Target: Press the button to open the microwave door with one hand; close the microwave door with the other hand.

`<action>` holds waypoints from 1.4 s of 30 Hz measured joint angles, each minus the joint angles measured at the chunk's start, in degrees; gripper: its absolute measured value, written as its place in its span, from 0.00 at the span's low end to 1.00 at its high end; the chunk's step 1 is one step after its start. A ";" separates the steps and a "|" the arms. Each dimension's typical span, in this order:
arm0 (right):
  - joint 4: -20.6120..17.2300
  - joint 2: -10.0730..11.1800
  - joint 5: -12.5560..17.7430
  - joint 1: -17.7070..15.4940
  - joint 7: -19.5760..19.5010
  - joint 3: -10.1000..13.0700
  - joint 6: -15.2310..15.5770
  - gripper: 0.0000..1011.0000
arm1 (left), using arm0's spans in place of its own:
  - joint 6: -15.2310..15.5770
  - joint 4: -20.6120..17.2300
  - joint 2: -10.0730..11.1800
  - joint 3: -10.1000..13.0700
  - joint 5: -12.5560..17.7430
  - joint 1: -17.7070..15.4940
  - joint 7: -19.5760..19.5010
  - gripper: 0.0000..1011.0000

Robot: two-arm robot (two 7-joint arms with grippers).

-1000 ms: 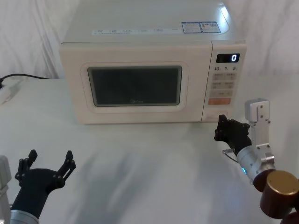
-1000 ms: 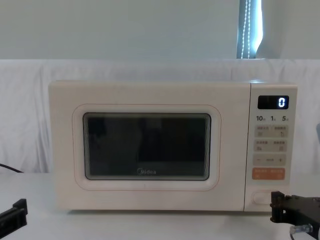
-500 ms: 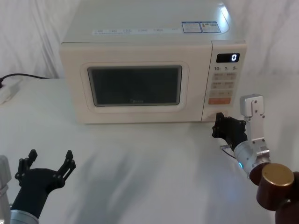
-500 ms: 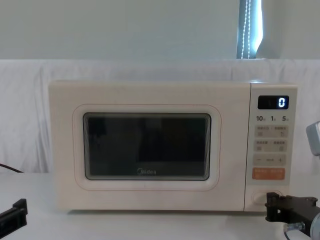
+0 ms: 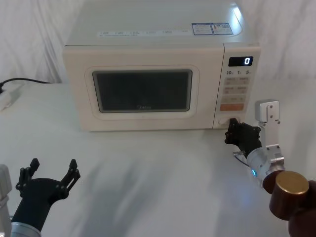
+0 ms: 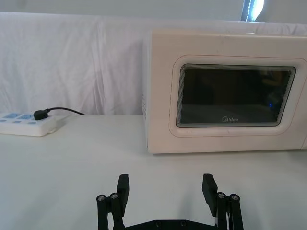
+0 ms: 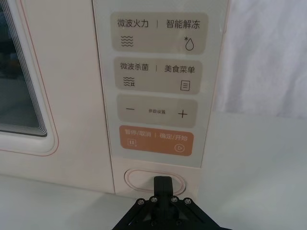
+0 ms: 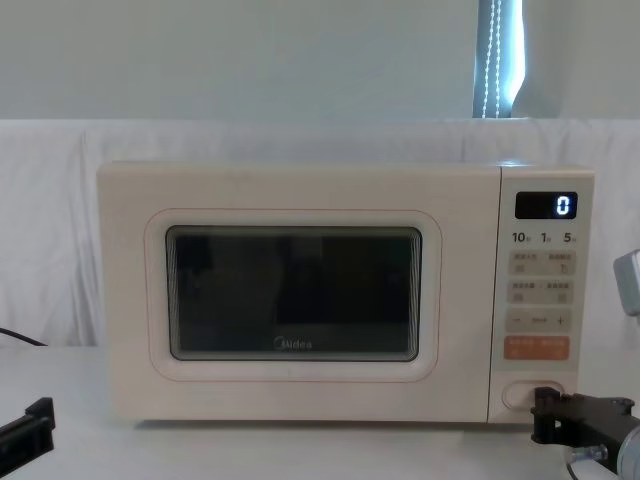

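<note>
Nearest, at the low left of the head view: left gripper (image 5: pixel 49 175), parked just above the table (image 5: pixel 148 177), fingers spread wide with nothing between them, well apart from the microwave (image 5: pixel 158 74). Same spread fingers (image 6: pixel 123 188) in the left wrist view, aimed toward the microwave door (image 6: pixel 235 103).

Farther forward on the right: right gripper (image 5: pixel 236 132), reaching in low with fingers pressed together into a single narrow tip. Tip right at the button (image 7: pixel 154 181) in the right wrist view, overlapping its lower middle; contact or a hair's gap cannot be told. In the chest view, the black tip (image 8: pixel 545 413) just against the button's (image 8: pixel 522 394) right end.

Button: wide oval, long axis level, facing straight out toward the robot, at the very bottom of the control panel (image 7: pixel 156 91), directly under the orange key (image 7: pixel 156 142).

Beyond: microwave sitting square on the table, long side running left to right, front facing the robot. Door shut flush, dark window (image 5: pixel 142 90) wider than tall, taking up most of the front left of the panel. Display (image 5: pixel 240 61) at the panel's top showing 0.

Far left: power strip (image 6: pixel 26 124) with a black plug and cable, against the white cloth backdrop (image 6: pixel 72 62).
</note>
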 joint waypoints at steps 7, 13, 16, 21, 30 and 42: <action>2.07 -0.26 -0.15 1.27 0.01 0.06 -0.75 0.00 | 0.00 0.00 0.00 0.00 0.00 0.00 0.00 0.99; 2.99 -0.42 -0.42 1.89 -0.06 0.11 -1.08 0.00 | 0.00 0.00 0.00 0.00 0.00 0.00 0.00 0.99; 3.02 -0.47 -0.55 1.95 -0.17 0.15 -1.08 0.00 | 0.00 0.00 0.00 0.00 0.00 0.00 0.00 0.99; 3.21 -0.61 -0.65 2.17 -0.40 0.39 -1.06 0.00 | 0.00 0.00 0.00 0.00 0.00 0.00 0.00 0.99; 3.44 -0.70 -1.01 2.65 -0.66 0.55 -0.92 0.00 | 0.00 0.00 0.00 0.00 0.00 0.00 0.00 0.99; 5.87 -0.82 -1.28 4.39 -0.61 0.59 -1.59 0.00 | 0.00 0.00 0.00 0.00 0.00 0.00 0.00 0.99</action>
